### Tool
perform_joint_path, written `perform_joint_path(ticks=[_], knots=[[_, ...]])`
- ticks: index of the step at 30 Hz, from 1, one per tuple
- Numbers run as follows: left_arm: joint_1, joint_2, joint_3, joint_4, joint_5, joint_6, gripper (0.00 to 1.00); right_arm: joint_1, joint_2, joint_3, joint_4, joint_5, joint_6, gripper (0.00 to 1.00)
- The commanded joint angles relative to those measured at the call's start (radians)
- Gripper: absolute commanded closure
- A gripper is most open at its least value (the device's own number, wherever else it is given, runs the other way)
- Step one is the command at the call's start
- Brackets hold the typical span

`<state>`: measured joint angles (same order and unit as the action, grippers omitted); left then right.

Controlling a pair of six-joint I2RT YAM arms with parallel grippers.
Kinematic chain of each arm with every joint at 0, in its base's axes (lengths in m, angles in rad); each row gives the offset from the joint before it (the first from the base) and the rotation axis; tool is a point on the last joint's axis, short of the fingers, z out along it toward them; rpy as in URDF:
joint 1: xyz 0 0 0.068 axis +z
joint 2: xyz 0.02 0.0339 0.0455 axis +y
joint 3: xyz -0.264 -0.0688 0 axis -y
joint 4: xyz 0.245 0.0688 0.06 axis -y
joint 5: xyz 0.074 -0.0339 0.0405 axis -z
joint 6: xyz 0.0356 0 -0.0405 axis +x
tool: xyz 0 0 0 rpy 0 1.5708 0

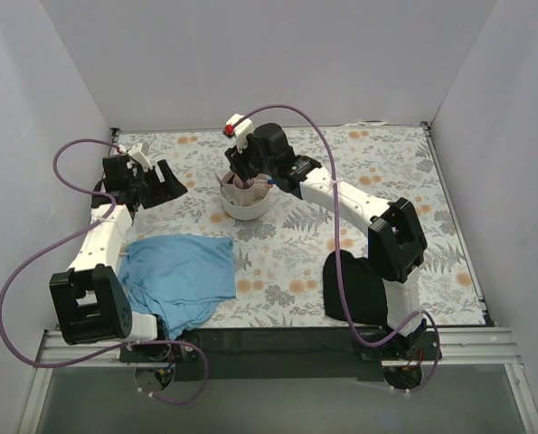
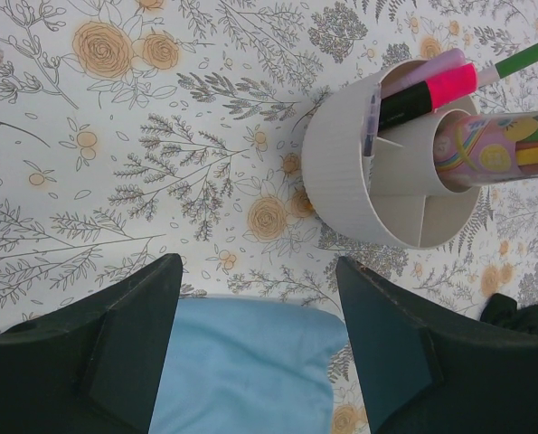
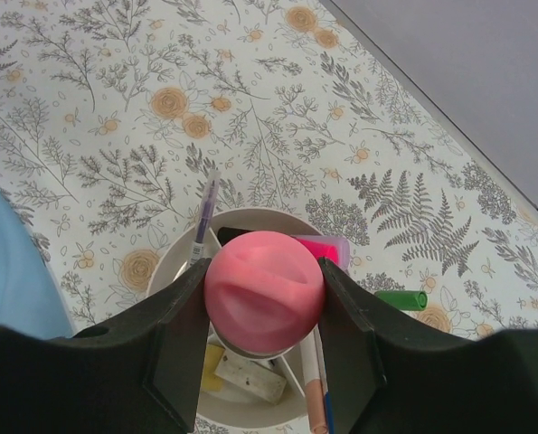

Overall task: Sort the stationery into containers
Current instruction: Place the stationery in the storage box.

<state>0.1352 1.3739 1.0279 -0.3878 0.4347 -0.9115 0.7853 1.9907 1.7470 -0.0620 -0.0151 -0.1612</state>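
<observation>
The white round organiser (image 1: pixel 245 204) stands mid-table; it also shows in the left wrist view (image 2: pixel 341 190) and under my right gripper (image 3: pixel 174 262). My right gripper (image 3: pixel 264 294) is shut on the stubby pink tube (image 3: pixel 264 289), held upright over the organiser's central cup (image 2: pixel 458 145). The tube's patterned body (image 2: pixel 486 149) sits in that cup. A red-pink highlighter (image 2: pixel 436 90), a green-capped pen (image 3: pixel 401 299), a purple pen (image 3: pixel 202 221) and erasers (image 3: pixel 250 375) lie in the outer compartments. My left gripper (image 2: pixel 255 353) is open and empty over the blue cloth's edge.
The blue cloth (image 1: pixel 180 276) lies at the near left. The black cloth (image 1: pixel 354 289) lies at the near right by the right arm's base. White walls enclose the floral table (image 1: pixel 359 172) on three sides.
</observation>
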Motion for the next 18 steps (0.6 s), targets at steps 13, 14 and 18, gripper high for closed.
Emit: perform_joint_path(ticks=[13, 14, 18], knots=[[0.0, -0.01, 0.049, 0.007, 0.018, 0.019, 0.29, -0.023, -0.088, 0.08, -0.01, 0.159, 0.028, 0.02], [-0.002, -0.012, 0.063, 0.013, 0.013, 0.037, 0.22, -0.038, -0.102, 0.078, -0.009, 0.185, 0.055, 0.02], [-0.002, -0.024, 0.078, 0.067, -0.024, 0.078, 0.2, -0.179, -0.205, 0.016, -0.033, 0.318, 0.233, 0.02]])
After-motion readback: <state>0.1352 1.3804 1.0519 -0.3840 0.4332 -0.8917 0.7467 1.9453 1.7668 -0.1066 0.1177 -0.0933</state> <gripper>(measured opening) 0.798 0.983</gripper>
